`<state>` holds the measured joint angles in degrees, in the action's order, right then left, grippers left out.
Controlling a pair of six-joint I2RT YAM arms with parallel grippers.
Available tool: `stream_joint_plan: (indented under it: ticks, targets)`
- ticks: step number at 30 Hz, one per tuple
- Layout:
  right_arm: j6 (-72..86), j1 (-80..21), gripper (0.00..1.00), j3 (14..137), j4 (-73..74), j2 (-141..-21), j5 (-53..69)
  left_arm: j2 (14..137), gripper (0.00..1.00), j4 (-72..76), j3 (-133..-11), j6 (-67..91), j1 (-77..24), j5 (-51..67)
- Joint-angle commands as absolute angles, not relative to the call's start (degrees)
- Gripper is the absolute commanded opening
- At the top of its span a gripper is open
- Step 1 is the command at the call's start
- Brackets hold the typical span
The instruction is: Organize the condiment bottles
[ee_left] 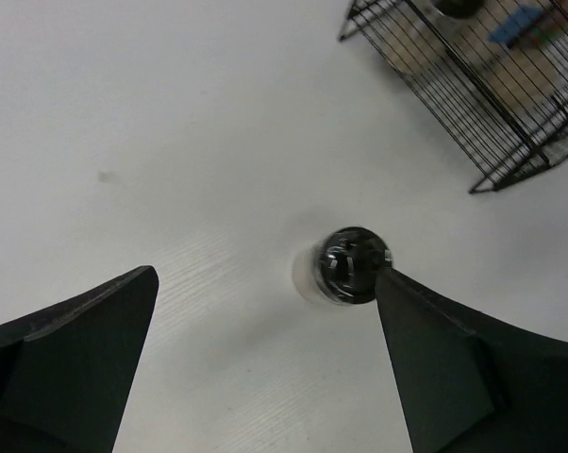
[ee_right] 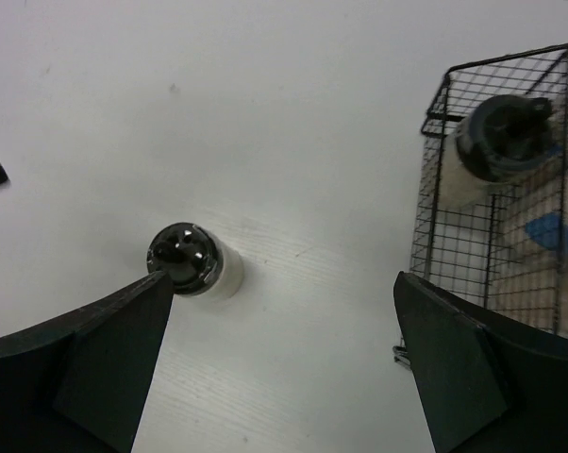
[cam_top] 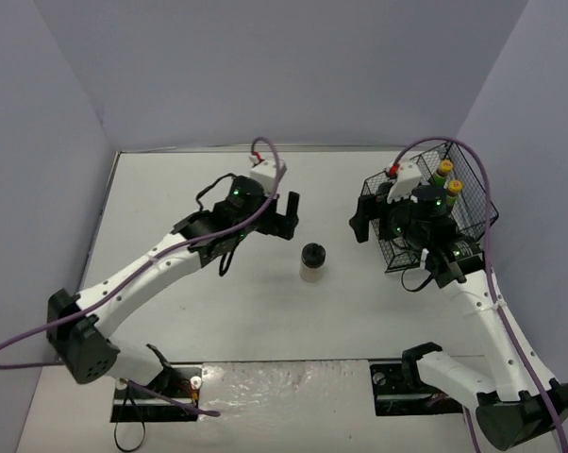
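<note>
One black-lidded beige jar [cam_top: 313, 262] stands alone on the white table, mid-way between the arms. My left gripper [cam_top: 282, 217] hovers open just behind and left of it. In the left wrist view the jar [ee_left: 348, 266] sits just inside the right fingertip [ee_left: 397, 293], well below the open jaws. My right gripper [cam_top: 369, 228] is open and empty by the basket's left side. In its view the jar [ee_right: 185, 260] is near the left fingertip [ee_right: 157, 293]. Two yellow-capped bottles [cam_top: 448, 177] stand in the black wire basket [cam_top: 383, 193], with another black-lidded jar [ee_right: 496, 142]. No silver-lidded shakers show.
The wire basket [ee_right: 435, 189] stands at the right back of the table, half covered by my right arm. It also shows in the left wrist view [ee_left: 492, 113]. Grey walls enclose the table on three sides.
</note>
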<state>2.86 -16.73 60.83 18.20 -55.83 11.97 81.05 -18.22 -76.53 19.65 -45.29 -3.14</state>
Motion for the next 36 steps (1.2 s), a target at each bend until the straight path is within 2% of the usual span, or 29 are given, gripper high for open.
stream_joint_plan:
  ticks: [1,11,20,27,36]
  targets:
    - [1.4,-23.5,1.0,63.3,18.8,-61.6,8.5,71.8,0.97,-20.7,-69.8,22.5,-37.2,-6.1]
    - [2.6,-36.4,1.0,64.4,17.2,-75.4,4.7,53.4,0.97,-28.2,-54.7,17.2,-16.7,-7.7]
    - [4.1,-39.2,1.0,66.7,16.0,-84.4,2.5,49.9,0.97,-25.1,-46.1,13.9,-15.6,-11.6]
    - [6.5,-39.5,0.99,66.5,16.0,-87.0,0.2,50.4,0.97,-22.7,-44.3,13.1,-15.6,-12.2]
    - [7.8,-40.0,0.9,66.5,16.0,-88.6,-0.8,50.3,0.97,-22.2,-44.2,12.5,-15.6,-13.2]
